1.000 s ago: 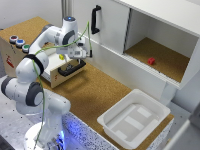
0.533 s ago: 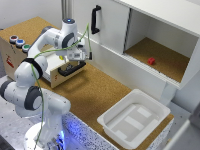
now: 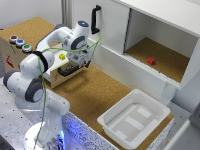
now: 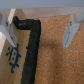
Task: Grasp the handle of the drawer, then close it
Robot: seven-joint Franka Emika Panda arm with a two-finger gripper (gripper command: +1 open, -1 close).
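Small pale beige wooden drawer (image 3: 60, 70): stood open. Short black bar handle (image 4: 31, 50): ungrasped, between spread, empty fingers (image 4: 11, 29). Closing outstanding.

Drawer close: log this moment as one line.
stage: approach | end effector: open, astride handle, not gripping | drawer: open | small yellow object inside

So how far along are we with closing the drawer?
Reach is still under way: the gripper is over the handle, its fingers open either side of the bar. The grasp is still to come. The drawer is open with a yellow block inside; pushing remains.
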